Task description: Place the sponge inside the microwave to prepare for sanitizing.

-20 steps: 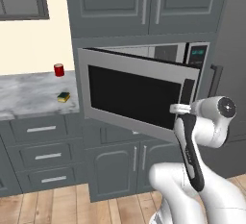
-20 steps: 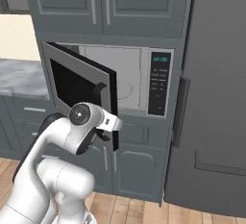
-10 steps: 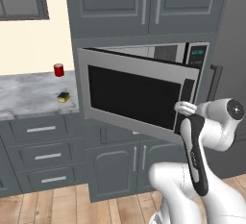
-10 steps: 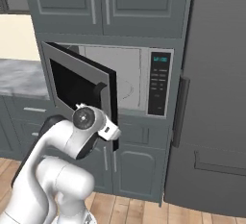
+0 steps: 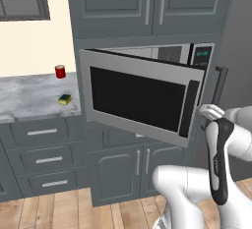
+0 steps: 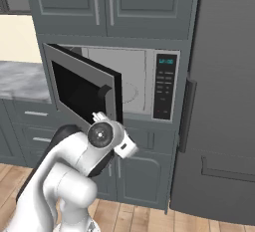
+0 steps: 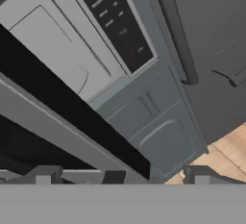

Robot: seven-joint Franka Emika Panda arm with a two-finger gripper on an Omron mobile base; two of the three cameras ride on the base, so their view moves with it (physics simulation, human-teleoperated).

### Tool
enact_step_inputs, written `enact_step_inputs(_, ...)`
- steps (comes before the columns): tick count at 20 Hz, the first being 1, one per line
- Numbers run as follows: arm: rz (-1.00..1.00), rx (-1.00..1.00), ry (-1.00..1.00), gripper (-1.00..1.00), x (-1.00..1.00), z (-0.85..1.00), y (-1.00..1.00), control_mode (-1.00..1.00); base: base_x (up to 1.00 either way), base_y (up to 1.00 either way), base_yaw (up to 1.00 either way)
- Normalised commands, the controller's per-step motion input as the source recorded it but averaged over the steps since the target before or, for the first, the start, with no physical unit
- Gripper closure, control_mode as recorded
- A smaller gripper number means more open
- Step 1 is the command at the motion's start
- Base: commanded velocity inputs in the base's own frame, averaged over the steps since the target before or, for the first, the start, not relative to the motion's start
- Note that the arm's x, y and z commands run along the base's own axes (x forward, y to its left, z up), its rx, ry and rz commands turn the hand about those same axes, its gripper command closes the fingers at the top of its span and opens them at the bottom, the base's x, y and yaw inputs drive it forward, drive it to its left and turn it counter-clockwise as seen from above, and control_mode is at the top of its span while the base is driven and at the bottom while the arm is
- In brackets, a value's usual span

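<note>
Far to the gripper's left, the sponge [image 5: 65, 99] lies on the marble counter [image 5: 29, 95] beside a red can [image 5: 60, 71]. The gripper [image 7: 122, 176] is spread wide with nothing held, just in front of the free edge of the swung-out door [image 5: 140, 97] of the microwave [image 6: 149, 84].

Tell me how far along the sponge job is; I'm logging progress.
Done: the microwave door is swung open. In hand: nothing; the gripper is open and empty beside the door's edge. Left: the sponge sits on the marble counter near the red can, to be picked up and put inside.
</note>
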Motion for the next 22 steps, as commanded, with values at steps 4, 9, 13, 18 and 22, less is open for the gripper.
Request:
enact_step_inputs(4, 0.0, 0.26, 0.0, -1.0, -0.12, 0.22, -0.38, -1.0, 0.0, 0.0, 0.0)
enact_step_inputs(9, 0.0, 0.33, 0.05, -1.0, 0.17, 0.15, -0.2, -1.0, 0.0, 0.0, 0.0)
enact_step_inputs(13, 0.0, 0.35, 0.14, -1.0, 0.2, 0.2, -0.14, -1.0, 0.0, 0.0, 0.0)
enact_step_inputs(18, 0.0, 0.43, 0.17, -1.0, 0.12, 0.1, -0.02, -1.0, 0.0, 0.0, 0.0)
enact_step_inputs(22, 0.0, 0.36, 0.06, -1.0, 0.2, 0.0, 0.05, -1.0, 0.0, 0.0, 0.0)
